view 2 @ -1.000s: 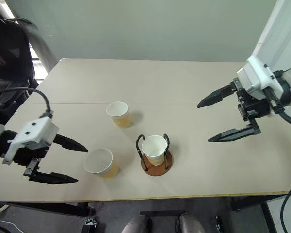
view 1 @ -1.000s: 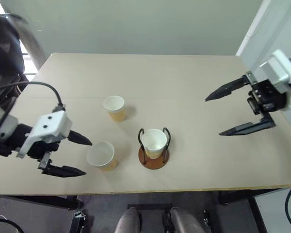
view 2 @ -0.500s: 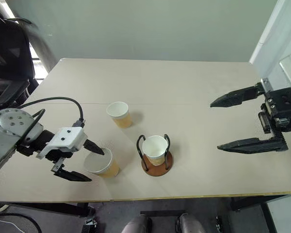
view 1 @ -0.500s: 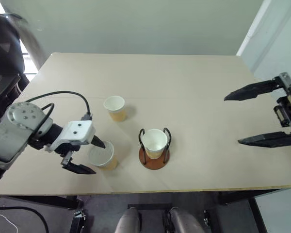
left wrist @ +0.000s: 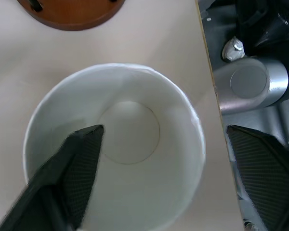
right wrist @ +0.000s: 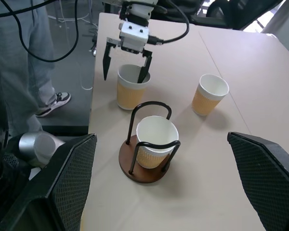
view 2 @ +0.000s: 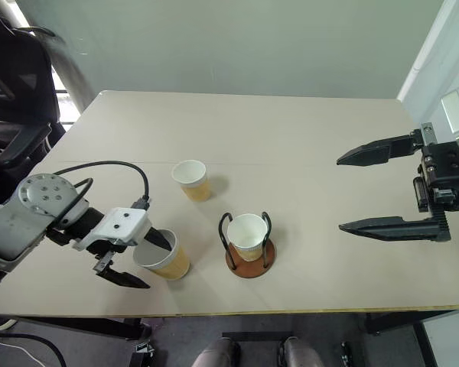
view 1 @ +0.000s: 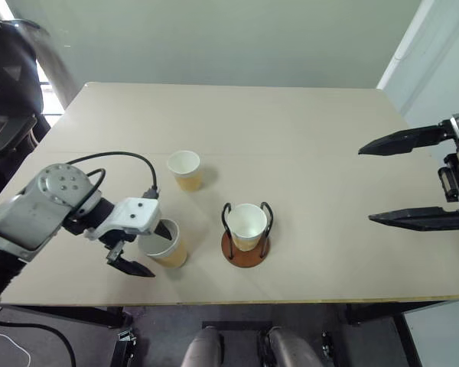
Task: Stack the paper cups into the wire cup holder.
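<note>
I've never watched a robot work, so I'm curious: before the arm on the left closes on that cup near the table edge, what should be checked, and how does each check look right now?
1. One finger inside the near cup, one outside its wall: ok; the left gripper straddles the rim.
2. Left gripper firmly closed on the wall: not ok; a gap remains outside the wall.
3. Near cup upright: ok.
4. Wire cup holder ready to take a cup: ok; one cup already sits in it, mouth up.
5. Right gripper out of the way: ok; open, off to the side.
6. Far cup clear of the path: ok; it stands apart.
</note>
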Controlling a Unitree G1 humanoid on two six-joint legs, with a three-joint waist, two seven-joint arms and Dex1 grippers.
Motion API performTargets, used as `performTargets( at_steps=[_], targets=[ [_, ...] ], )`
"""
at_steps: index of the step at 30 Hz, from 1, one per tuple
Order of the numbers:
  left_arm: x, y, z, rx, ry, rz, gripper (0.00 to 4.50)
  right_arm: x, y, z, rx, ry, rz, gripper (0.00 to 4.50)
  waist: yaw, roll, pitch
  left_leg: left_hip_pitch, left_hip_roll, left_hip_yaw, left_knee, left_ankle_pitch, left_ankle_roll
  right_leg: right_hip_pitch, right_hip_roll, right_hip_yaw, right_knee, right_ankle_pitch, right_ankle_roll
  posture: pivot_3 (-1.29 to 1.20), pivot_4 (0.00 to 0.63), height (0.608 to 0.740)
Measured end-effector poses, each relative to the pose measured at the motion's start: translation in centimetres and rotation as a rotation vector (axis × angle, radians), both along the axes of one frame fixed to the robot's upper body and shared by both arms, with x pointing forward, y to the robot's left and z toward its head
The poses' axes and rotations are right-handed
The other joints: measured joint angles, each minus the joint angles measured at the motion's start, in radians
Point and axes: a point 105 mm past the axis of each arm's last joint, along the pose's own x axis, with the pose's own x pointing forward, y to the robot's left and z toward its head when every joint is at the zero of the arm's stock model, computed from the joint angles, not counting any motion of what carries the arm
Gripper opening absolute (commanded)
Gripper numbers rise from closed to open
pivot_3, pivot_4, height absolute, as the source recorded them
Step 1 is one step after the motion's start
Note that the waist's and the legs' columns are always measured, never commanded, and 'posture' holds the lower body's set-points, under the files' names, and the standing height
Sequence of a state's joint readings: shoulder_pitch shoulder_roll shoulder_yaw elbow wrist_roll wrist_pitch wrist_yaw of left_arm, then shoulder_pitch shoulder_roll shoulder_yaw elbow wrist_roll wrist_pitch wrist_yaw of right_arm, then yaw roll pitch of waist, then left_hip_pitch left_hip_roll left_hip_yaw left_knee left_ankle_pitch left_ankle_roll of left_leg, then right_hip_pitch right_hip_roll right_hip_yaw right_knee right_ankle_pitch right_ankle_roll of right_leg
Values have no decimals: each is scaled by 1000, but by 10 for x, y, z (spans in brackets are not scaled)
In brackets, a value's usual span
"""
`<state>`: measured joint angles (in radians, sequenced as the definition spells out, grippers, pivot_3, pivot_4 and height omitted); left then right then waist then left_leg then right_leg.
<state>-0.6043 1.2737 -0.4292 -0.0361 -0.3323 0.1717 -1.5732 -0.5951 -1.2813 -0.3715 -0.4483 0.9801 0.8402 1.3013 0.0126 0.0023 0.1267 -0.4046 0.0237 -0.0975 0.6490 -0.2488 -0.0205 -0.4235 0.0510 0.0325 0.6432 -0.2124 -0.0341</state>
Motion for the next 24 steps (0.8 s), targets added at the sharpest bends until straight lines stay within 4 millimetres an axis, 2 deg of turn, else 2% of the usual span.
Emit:
performTargets(
  at_steps=[8, 9, 21, 24],
  targets=[
    [-1, 0, -3, 8, 11, -6, 253, 0, -1, -4, -19, 14, -14, 4500, 1, 0, 0, 0, -1, 0, 1, 0, 1, 1, 0, 0, 0, 0, 2, 0, 150, 740],
    [-1, -1, -2, 8, 8, -7, 22, 1, -2, -5, -20, 17, -17, 4500, 1, 0, 0, 0, -1, 0, 1, 0, 1, 1, 0, 1, 0, 0, 2, 0, 150, 740],
    [-2, -4, 1, 0, 24, -6, 22, 3, -7, -7, -29, 24, -38, 4500, 1, 0, 0, 0, -1, 0, 4, 0, 2, 2, 0, 1, 1, 0, 4, 0, 150, 740],
    [0, -11, 12, -23, 27, -12, 22, 3, -14, -6, -13, 31, -65, 4500, 5, 0, 0, -2, -2, -1, 7, -1, 3, 2, 0, 1, 1, 0, 5, 0, 150, 740]
  ],
)
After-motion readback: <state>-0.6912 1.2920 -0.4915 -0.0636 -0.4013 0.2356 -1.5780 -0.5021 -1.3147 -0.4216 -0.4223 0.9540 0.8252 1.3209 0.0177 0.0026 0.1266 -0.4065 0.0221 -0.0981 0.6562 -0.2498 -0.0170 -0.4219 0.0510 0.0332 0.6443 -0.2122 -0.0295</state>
